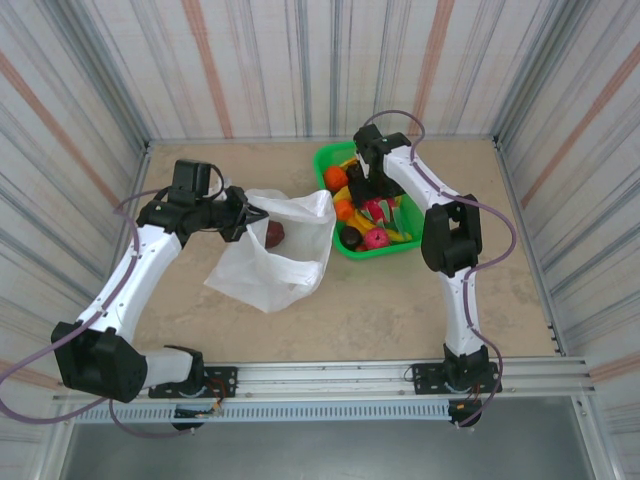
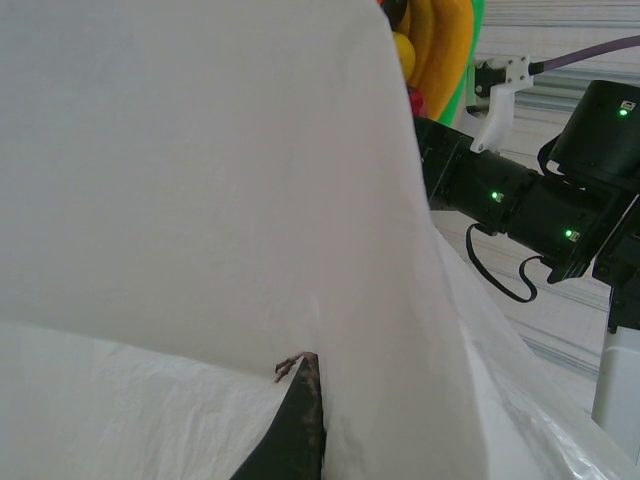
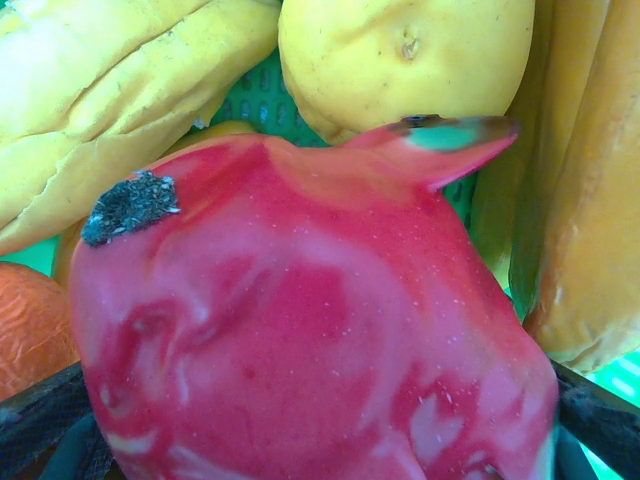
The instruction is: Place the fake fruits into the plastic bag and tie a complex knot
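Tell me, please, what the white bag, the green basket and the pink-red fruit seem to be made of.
The plastic bag: thin white film, likely polythene, with a soft sheen; it crumples into folds and light passes through it. The green basket: rigid moulded plastic, judging by its bright even colour and slotted wall. The pink-red fruit: glossy, probably plastic, with painted-looking streaks and a dark scuffed patch.

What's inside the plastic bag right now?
One dark maroon fruit shows through the open mouth of the plastic bag. The white film covers the rest of the inside, so more cannot be told.
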`<act>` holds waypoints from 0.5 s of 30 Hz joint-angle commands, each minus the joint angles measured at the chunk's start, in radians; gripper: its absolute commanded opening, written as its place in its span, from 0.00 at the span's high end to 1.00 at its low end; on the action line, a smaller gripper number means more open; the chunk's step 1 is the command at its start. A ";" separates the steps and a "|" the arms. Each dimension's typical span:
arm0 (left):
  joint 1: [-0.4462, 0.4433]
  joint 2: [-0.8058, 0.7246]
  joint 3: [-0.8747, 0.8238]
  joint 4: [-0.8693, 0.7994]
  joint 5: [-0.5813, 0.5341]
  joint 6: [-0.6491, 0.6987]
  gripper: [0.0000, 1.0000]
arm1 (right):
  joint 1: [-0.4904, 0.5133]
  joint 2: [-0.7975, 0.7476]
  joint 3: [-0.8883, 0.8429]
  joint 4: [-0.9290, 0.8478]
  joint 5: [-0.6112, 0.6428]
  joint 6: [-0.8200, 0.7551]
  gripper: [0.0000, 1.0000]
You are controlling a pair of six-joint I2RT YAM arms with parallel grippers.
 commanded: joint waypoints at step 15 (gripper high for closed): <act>0.009 -0.008 0.038 -0.036 0.005 0.018 0.97 | -0.012 -0.021 -0.072 0.036 -0.070 -0.039 0.38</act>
